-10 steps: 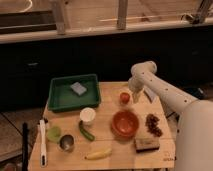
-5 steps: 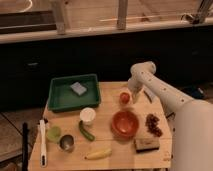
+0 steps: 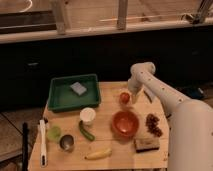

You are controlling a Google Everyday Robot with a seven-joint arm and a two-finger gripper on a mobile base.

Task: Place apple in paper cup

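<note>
Little has changed in the last second: my gripper (image 3: 134, 96) hangs just right of the apple (image 3: 124, 97) on the far side of the table (image 3: 111, 91), both where they were, so I judge the grasp not yet made. Whether the gripper is spread or closed I cannot tell. The paper cup (image 3: 87, 115) stands upright to the left and nearer, by the green tray (image 3: 60, 98), with a cucumber (image 3: 86, 131) just beside it and the red bowl (image 3: 125, 123) close to the path, so the carry needs height.
</note>
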